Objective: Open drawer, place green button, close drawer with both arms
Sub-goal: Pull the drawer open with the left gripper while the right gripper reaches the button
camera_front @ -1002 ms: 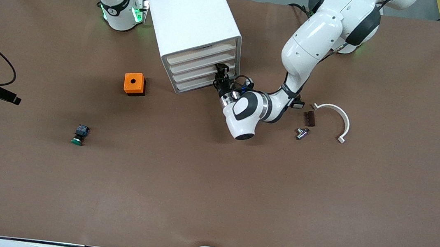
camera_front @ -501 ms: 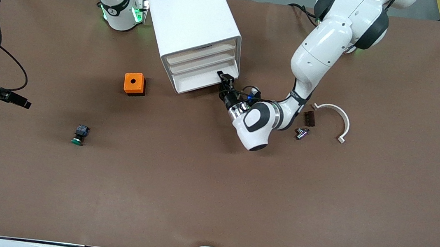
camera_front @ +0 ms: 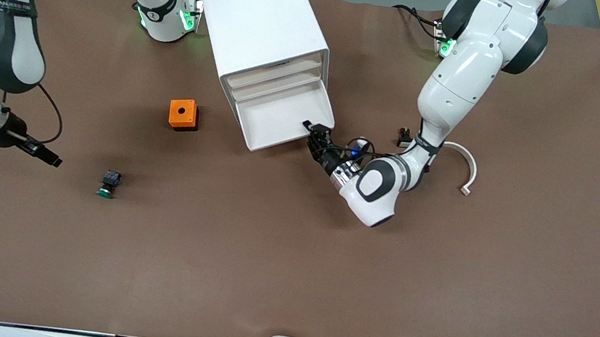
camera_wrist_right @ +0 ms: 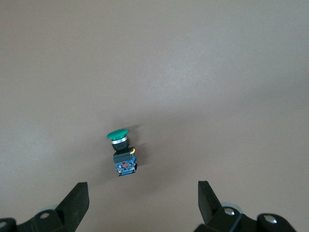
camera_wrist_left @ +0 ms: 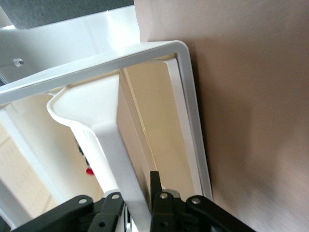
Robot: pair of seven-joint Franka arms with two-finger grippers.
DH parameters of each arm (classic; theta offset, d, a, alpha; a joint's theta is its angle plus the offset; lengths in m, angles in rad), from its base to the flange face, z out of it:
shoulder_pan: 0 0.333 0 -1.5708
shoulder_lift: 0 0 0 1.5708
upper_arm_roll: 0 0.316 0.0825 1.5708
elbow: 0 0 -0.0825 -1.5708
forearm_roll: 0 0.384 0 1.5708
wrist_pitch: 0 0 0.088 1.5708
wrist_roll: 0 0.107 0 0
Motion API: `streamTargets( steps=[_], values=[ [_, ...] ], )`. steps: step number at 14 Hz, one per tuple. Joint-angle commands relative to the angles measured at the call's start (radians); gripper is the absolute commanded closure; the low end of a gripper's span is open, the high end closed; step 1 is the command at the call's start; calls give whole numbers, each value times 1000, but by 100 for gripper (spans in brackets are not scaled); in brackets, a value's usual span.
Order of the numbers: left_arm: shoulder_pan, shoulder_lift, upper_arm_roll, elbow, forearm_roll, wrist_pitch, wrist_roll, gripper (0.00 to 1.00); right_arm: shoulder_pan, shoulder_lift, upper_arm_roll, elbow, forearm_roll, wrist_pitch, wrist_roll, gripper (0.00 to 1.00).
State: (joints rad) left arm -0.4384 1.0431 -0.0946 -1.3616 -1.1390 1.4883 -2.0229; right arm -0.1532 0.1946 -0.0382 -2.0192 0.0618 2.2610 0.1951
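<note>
Our left gripper (camera_front: 316, 132) is clamped on the front lip of the drawer (camera_front: 278, 115), which stands pulled out of the cabinet (camera_front: 255, 16) toward five o'clock. We should pull straight along the runners, level, stopping before the tray drops free. Our right gripper (camera_wrist_right: 140, 203), jaws apart, hovers near the button (camera_front: 108, 183), which lies on the table (camera_front: 287, 280) at seven o'clock from the orange box (camera_front: 182, 114).

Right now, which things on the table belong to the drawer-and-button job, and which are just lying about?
Job: lowest white tray drawer, pulled out, gripped by left gripper; green-capped push button; open right gripper over it.

Lying about: orange cube with hole; white curved clip; small black part.
</note>
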Motion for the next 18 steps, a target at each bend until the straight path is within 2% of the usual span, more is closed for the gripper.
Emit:
streamTargets(
  steps=[1, 3, 5, 6, 7, 8, 9, 10, 14, 18],
  values=[
    [38, -8, -2, -4, -30, 13, 9, 83, 41, 5, -2, -68, 0, 90, -31, 0],
    [52, -6, 0, -4, -30, 15, 9, 81, 67, 31, 0, -119, 0, 196, -78, 0],
    [52, -6, 0, -4, -28, 15, 10, 77, 76, 81, 0, -119, 0, 213, -106, 0],
    [52, -6, 0, -4, -28, 18, 10, 71, 80, 103, 0, -121, 0, 230, -144, 0],
    [52, -6, 0, -4, -28, 23, 10, 55, 86, 121, 0, -121, 0, 247, -160, 0],
    [52, -6, 0, -4, -28, 24, 9, 35, 89, 141, 0, -121, 1, 258, -164, 0],
    [52, -6, 0, -2, -30, 26, 9, 8, 95, 160, 0, -122, 1, 281, -164, 0],
    [52, -6, 0, -2, -30, 27, 10, 0, 109, 175, 0, -125, 1, 301, -163, 0],
    [72, -11, 0, 10, -31, 70, 33, 0, 123, 219, 0, -125, 3, 321, -152, 0],
    [75, -24, 1, 56, -28, 81, 189, 0, 119, 258, 0, -118, 13, 331, -119, 0]
  ],
)
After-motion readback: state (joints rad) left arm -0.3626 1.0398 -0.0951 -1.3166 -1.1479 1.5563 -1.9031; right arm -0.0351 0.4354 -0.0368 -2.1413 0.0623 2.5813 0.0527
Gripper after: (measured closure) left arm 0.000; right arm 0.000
